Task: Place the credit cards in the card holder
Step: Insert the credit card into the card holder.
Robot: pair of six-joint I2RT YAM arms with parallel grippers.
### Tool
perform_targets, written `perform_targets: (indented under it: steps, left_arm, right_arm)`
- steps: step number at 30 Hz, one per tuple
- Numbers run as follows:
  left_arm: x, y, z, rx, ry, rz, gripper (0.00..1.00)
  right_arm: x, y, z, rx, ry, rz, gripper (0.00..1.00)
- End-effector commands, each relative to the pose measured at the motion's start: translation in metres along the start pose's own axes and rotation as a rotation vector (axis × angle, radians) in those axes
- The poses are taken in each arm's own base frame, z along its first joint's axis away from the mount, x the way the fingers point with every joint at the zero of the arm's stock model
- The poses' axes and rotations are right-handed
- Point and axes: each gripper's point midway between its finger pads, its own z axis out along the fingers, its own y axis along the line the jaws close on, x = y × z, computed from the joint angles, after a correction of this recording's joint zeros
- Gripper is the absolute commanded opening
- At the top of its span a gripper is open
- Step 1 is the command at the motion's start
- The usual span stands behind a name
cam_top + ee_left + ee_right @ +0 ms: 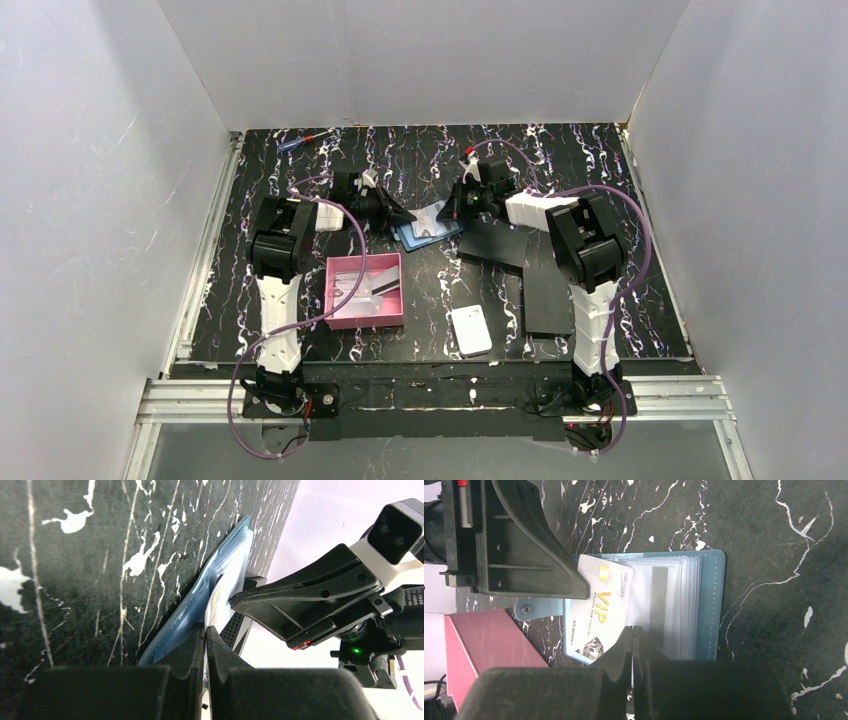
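Pressing together with no gap, the fingers (pixel 619 650) of the right gripper (pixel 632 632) point down over one long edge of a silver VIP credit card (pixel 596 615). The card lies skewed on the clear sleeves (pixel 684 605) of the open teal card holder (pixel 710 605). The left gripper (pixel 205 632) is likewise fully closed, its tip over the card's opposite side; cannot tell whether either tip is touching. The holder lies flat on the black marbled table (pixel 300 170), between both grippers. A pink tray (pixel 365 320) nearby holds further pale cards (pixel 350 283).

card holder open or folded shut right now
Open: the card holder lies spread flat, clear sleeves showing, a VIP card lying across them.
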Motion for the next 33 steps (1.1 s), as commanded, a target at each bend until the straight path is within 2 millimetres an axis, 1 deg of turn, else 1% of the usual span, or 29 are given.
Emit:
perform_targets:
  steps: [1,5,11,15,18,20,22,24,28,31,33]
  left_arm:
    - [-0.009,-0.007,0.004,-0.001,-0.047,0.032,0.0]
    - [-0.01,-0.008,0.005,0.01,-0.078,0.043,0.0]
    - [-0.018,-0.007,0.002,-0.016,-0.158,0.076,0.0]
    - [-0.016,-0.012,0.005,0.003,-0.178,0.07,0.0]
    - [-0.015,-0.015,0.008,0.013,-0.178,0.048,0.0]
    - [-0.015,-0.017,0.008,0.015,-0.18,0.044,0.0]
    - [-0.014,-0.018,0.008,0.016,-0.177,0.043,0.0]
    - [-0.012,-0.018,0.008,0.018,-0.17,0.036,0.0]
    - [-0.009,-0.019,0.01,0.015,-0.154,0.04,0.0]
    - [-0.008,-0.02,0.011,0.01,-0.144,0.046,0.0]
    - [-0.007,-0.021,0.012,0.007,-0.135,0.051,0.03]
  right_arm:
    - [-0.001,-0.014,0.003,0.043,-0.003,-0.004,0.01]
    - [-0.001,-0.014,0.003,0.044,-0.005,-0.004,0.01]
    - [-0.001,-0.014,0.003,0.042,-0.006,0.001,0.01]
    - [-0.002,-0.012,0.003,0.038,-0.009,0.011,0.01]
    - [-0.011,-0.005,0.0,0.028,-0.017,0.032,0.01]
    - [-0.02,0.004,-0.005,0.025,-0.019,0.032,0.01]
    - [-0.025,0.008,-0.012,0.042,-0.005,0.022,0.02]
    - [-0.032,0.009,-0.02,0.068,0.007,-0.001,0.07]
    - [-0.045,0.005,-0.032,0.095,-0.012,-0.042,0.21]
    - [-0.043,0.002,-0.031,0.085,0.012,-0.056,0.28]
    - [-0.04,-0.001,-0.028,0.085,0.02,-0.055,0.33]
